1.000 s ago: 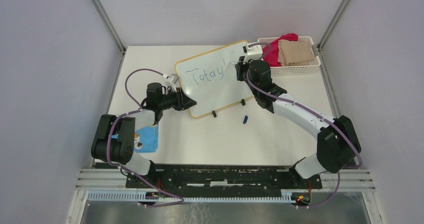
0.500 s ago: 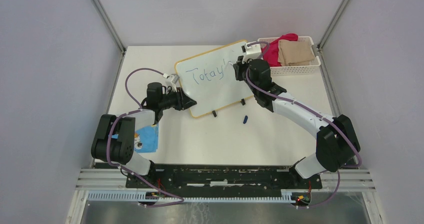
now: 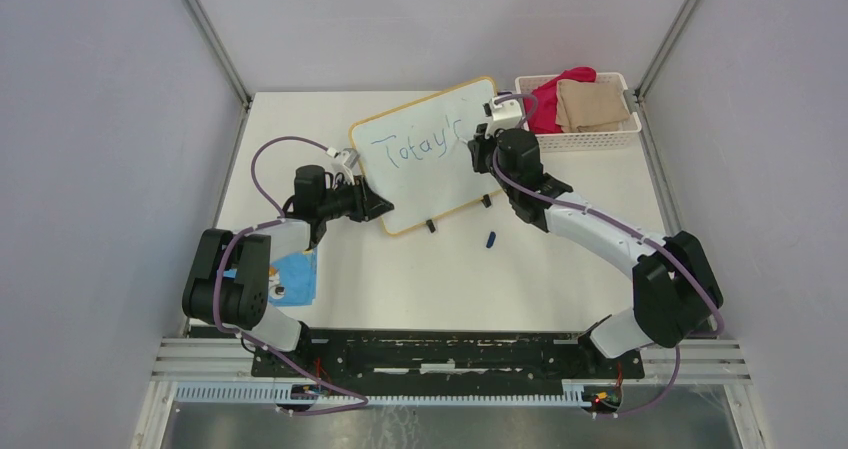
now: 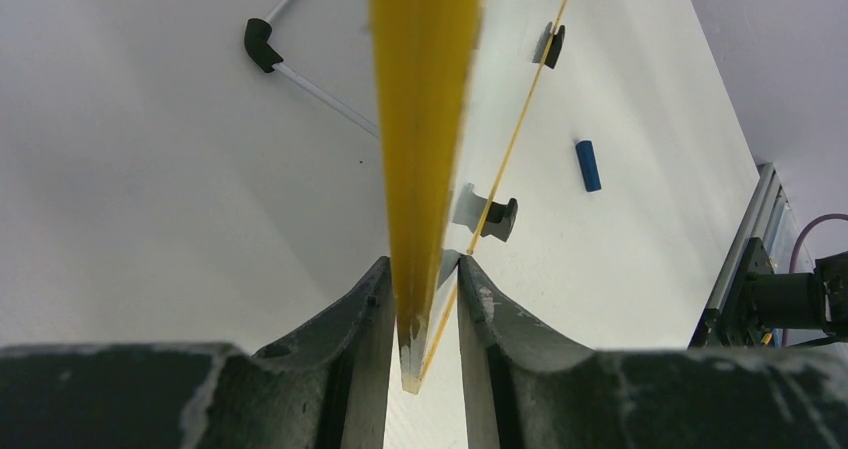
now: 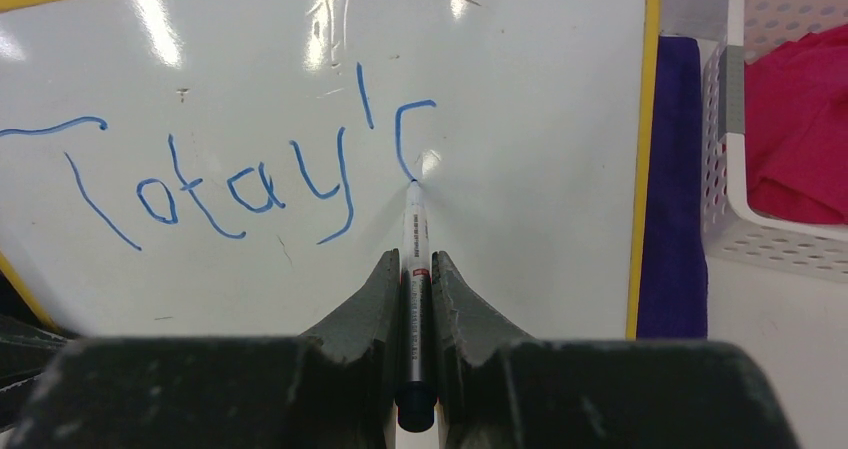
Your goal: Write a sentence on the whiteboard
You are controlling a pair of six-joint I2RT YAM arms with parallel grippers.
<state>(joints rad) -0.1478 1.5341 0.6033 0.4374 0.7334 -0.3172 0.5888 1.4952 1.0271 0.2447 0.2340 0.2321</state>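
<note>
Whiteboard [image 3: 430, 184] met late in a walk outward from the near edge.

Nearest, by the left arm's base: blue booklet [image 3: 295, 277], flat on the table [image 3: 450, 289], same spot as a second ago.

Next, small blue cap [image 3: 491, 238], alone on the table just short of the board's black feet [image 3: 431, 226], unmoved.

Then left gripper [image 4: 420, 269]: pinched narrow on the board's yellow-tan frame at the near left corner, one finger on either face, exactly as before.

Beyond it the board itself, past mid-table, turned at a slant, feet toward the arms, far right corner close to the basket [image 3: 590, 141]. Right end shifted slightly away from the arms across the second.

Across its upper half, the sentence [image 5: 230, 184] in blue: reads "Totay'" plus a fresh hooked stroke like a c. Ended at the apostrophe a second ago, with no hook after it.

Right gripper [image 5: 417, 264]: closed tight on a marker [image 5: 413, 224], tip touching the board at the foot of that new hook. Sits slightly nearer the arms than a second ago.

Along the board's right edge, a dark purple strip [image 5: 682, 189].

Farthest, the white basket at the back right, holding red cloth [image 3: 548, 107] and tan cloth [image 3: 592, 104], unchanged.
</note>
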